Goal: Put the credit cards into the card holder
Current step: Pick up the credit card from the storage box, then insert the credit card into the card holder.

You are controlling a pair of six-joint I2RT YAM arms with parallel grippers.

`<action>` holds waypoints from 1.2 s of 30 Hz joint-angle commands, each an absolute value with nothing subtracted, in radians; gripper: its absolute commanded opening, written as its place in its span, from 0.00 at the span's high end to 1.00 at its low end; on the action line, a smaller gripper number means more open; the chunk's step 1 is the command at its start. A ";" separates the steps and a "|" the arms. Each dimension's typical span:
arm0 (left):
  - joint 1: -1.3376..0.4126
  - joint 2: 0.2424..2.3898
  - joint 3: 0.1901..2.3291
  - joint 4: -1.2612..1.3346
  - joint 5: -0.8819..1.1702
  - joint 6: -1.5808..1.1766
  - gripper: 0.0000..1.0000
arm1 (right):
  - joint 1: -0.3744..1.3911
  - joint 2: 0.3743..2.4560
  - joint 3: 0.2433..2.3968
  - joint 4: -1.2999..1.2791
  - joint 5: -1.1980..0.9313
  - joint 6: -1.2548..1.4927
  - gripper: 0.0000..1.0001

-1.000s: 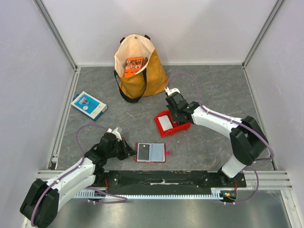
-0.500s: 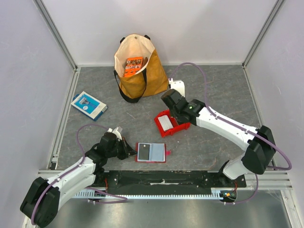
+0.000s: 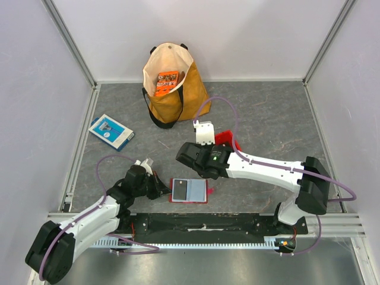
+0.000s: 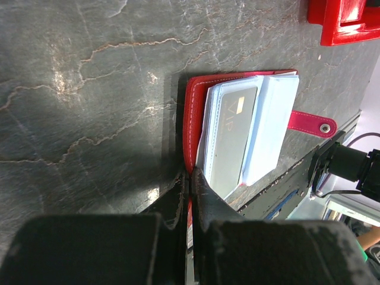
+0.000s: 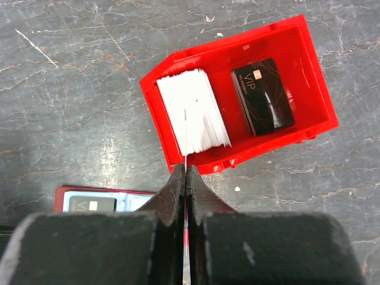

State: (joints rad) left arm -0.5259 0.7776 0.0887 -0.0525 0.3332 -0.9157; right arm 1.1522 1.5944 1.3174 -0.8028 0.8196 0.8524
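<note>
Card holder point(image 4: 193, 119) clamped by left tool point(image 4: 189, 174); right tool point(image 5: 185, 170) pinches white card point(image 5: 185, 155), visible only wrist-side.

The left arm point(image 3: 89, 221) lies low by the near edge, its forearm angling up and to the right from the base. Its wrist is bent so the left pincer point(image 4: 190, 173) points across the worktop point(image 3: 267, 119), close to the surface. Its jaws are pressed together, nipping the red edge of the holder point(image 4: 193, 119). The right arm point(image 3: 267, 169) folds at its elbow on the right side and stretches its forearm leftward toward the middle, raised off the surface. Its wrist is turned so the right pincer point(image 5: 185, 171) points down at a slant. Those jaws are closed tight too, with a thin white card point(image 5: 185, 133) pinched edge-on between them. The two pincers are near each other but apart.
</note>
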 commanded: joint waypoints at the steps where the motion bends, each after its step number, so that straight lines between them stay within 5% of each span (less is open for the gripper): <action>1: -0.526 0.764 0.109 -0.058 0.339 -0.910 0.98 | 1.190 1.609 1.336 -0.842 0.896 0.960 1.00; 17: -0.528 0.733 0.107 -0.077 0.339 -0.913 0.98 | 1.210 1.490 0.962 -0.358 0.437 0.982 1.00; 36: -0.526 0.730 0.107 -0.084 0.336 -0.911 0.98 | 1.207 1.462 0.864 -0.411 0.463 1.075 1.00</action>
